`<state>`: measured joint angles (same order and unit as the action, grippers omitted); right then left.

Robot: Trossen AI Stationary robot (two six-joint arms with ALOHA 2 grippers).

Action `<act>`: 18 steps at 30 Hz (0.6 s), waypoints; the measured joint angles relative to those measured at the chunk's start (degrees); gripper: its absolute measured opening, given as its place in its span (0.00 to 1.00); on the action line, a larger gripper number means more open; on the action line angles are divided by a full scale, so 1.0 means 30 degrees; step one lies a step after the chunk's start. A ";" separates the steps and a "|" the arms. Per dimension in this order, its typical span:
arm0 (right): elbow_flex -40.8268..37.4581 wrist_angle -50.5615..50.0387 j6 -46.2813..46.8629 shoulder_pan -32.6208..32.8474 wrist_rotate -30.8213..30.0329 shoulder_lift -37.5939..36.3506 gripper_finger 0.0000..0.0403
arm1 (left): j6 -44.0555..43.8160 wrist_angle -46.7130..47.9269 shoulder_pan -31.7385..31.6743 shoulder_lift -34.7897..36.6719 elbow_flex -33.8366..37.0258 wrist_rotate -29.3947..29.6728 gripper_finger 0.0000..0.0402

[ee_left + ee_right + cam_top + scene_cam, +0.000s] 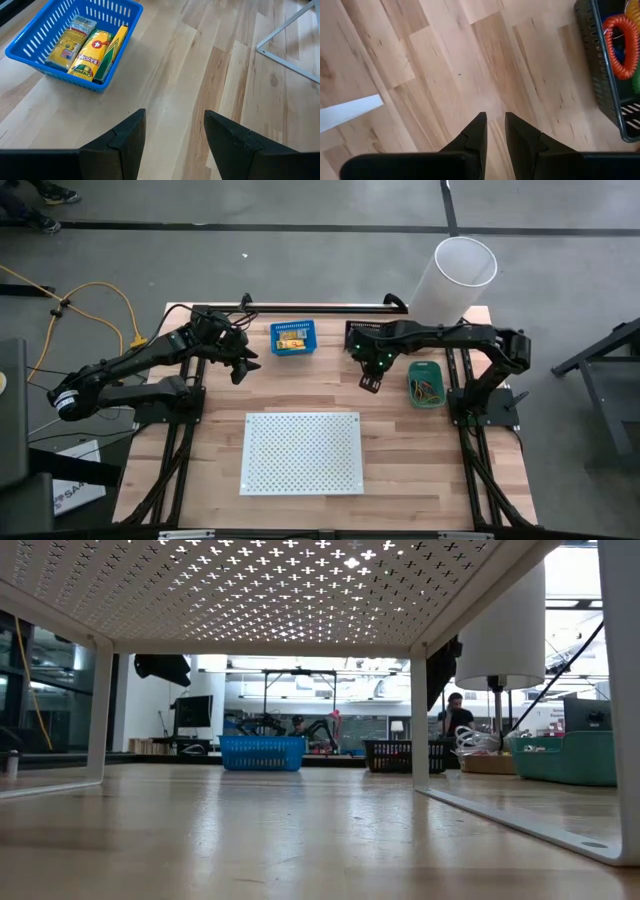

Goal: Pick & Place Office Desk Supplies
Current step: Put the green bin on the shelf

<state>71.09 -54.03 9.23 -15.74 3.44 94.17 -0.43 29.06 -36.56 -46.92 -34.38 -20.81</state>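
Yellow-orange packets [92, 50] lie flat in a blue slotted bin [293, 338] at the table's far middle. An orange plastic loop [620, 45] lies in a black bin [600, 75] under my right arm. Thin rubber bands [427, 390] lie in a green bin [426, 383] at the right. My left gripper [175, 117] hangs open above bare wood just left of the blue bin, also seen from above [243, 368]. My right gripper [492, 120] points down over bare wood between the black bin and the white board, its fingers a narrow gap apart with nothing between them.
A large white perforated board [302, 452] stands on legs at the table's near middle; the low view looks out from under it [300, 590]. A tall white cylinder [455, 275] stands at the far right corner. Bare wood lies between the bins and the board.
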 joint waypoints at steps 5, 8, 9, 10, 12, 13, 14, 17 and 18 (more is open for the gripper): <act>0.0000 -0.0013 0.0196 0.0671 -0.0752 -0.0285 0.14 | 0.0000 0.0000 -0.0006 0.0000 -0.0004 0.0005 0.49; 0.0000 -0.0053 0.0488 0.0992 -0.0807 -0.0564 0.14 | 0.0000 0.0000 -0.0006 0.0000 -0.0004 0.0005 0.49; 0.0000 -0.0066 0.0496 0.1095 -0.0807 -0.0661 0.14 | 0.0000 0.0000 -0.0006 0.0000 -0.0003 0.0005 0.49; 0.0000 -0.0102 0.0498 0.1174 -0.0810 -0.0774 0.14 | 0.0000 0.0000 0.0001 0.0000 -0.0004 -0.0002 0.49; 0.0000 -0.0229 0.0571 0.1374 -0.0823 -0.1002 0.14 | 0.0000 0.0000 0.0001 0.0000 -0.0002 0.0002 0.49; 0.0000 -0.0329 0.0571 0.1513 -0.0914 -0.1084 0.14 | 0.0000 0.0000 -0.0002 0.0000 -0.0003 0.0002 0.49; 0.0000 -0.0417 0.0571 0.1665 -0.1096 -0.1145 0.14 | 0.0000 0.0000 0.0001 0.0000 0.0002 0.0000 0.49; 0.0000 -0.0942 0.0900 0.2154 -0.1510 -0.1151 0.14 | 0.0000 0.0000 -0.0001 0.0000 0.0004 0.0005 0.49; 0.0000 -0.1187 0.1067 0.2327 -0.1556 -0.1145 0.14 | -0.0003 0.0003 -0.0005 0.0000 -0.0002 0.0005 0.49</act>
<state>71.09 -57.60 12.43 -8.75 -1.23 90.74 -0.44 29.07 -36.57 -46.92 -34.39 -20.80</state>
